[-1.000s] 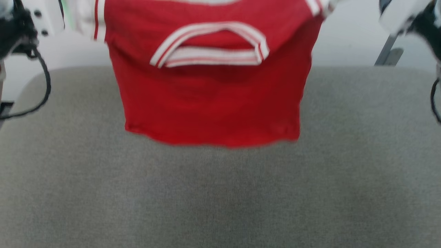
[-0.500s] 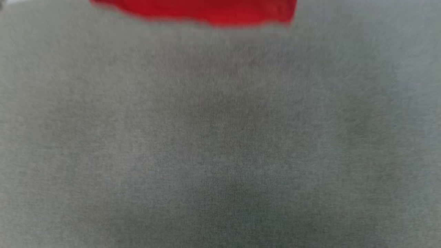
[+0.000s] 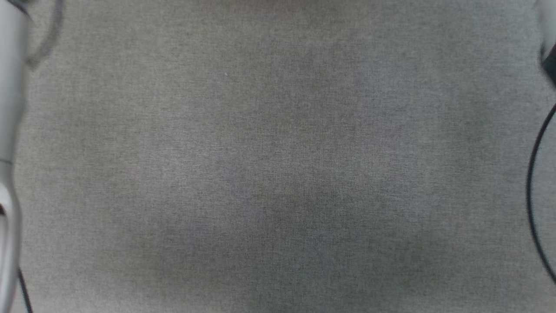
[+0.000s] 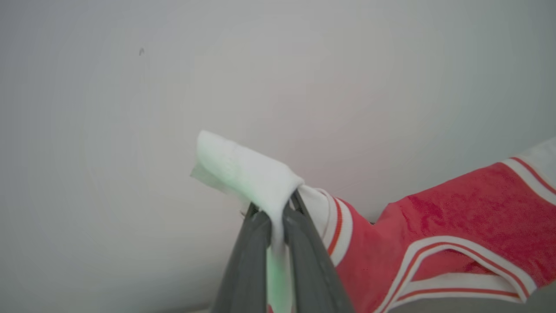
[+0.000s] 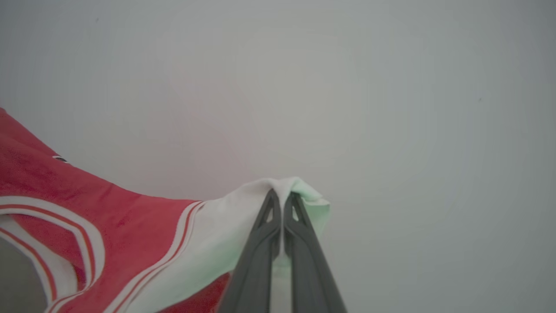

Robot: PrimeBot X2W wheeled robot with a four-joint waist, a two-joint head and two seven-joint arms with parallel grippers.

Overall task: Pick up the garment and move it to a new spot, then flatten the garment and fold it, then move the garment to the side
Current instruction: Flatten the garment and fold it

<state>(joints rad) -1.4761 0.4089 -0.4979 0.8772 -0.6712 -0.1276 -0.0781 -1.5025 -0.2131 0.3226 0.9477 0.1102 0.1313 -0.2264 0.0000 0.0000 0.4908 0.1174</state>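
Evidently each tool is clamped on a white sleeve of the garment (image 4: 434,217): the left tool (image 4: 276,211) pinches one sleeve end and the right tool (image 5: 281,198) the other. The red body hangs stretched between them before a pale wall (a two-point hold, probably so the cloth falls open rather than bunching). The grey tabletop (image 3: 278,174) in the head view looks like the place to lay it flat.

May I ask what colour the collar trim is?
Collar trim: white with red stripes; left wrist view.
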